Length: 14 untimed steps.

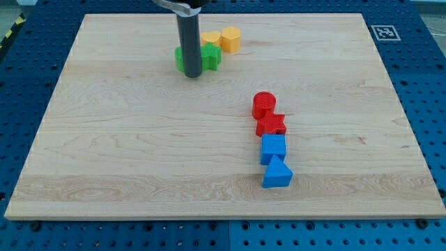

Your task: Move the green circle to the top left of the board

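My tip (192, 74) rests on the board near the view's top, left of centre. The rod stands in front of the green blocks. A green block (179, 58), partly hidden behind the rod, shows at its left; its shape looks round but I cannot be sure. A green star-like block (211, 57) sits just right of the rod. My tip touches or nearly touches both green blocks.
Behind the green blocks sit an orange block (209, 38) and a yellow hexagon-like block (231, 40). Right of centre runs a column: red cylinder (264, 104), red star (271, 125), blue cube (274, 148), blue triangle (277, 173). The wooden board (104, 160) lies on a blue pegboard.
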Available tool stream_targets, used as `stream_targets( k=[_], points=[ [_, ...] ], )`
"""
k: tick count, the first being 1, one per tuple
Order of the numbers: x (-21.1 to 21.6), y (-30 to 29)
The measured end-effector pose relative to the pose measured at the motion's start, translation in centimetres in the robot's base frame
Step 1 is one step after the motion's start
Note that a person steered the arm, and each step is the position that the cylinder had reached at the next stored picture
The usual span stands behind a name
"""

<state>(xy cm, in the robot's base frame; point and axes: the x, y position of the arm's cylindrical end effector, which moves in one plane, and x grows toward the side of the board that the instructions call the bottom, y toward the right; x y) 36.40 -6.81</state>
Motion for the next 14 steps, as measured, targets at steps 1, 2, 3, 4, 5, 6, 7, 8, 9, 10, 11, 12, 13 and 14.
stream_targets(
  k=[1,2,3,4,5,6,7,8,9,10,11,12,13,14],
  points=[
    [-0.2,-1.0],
    [-0.2,-0.7],
    [-0.2,0.5],
    [-1.0,0.1],
    [-2.1,-0.9],
    [-2.4,-1.3],
    [-2.9,-1.5],
    [-3.8,-1.5],
    [-4.7,-1.5],
    [-6.3,-1.8],
    [-7.5,-1.9],
    [-8.3,-1.9],
    [-8.9,-2.7],
    [-9.0,-4.4]
  ],
)
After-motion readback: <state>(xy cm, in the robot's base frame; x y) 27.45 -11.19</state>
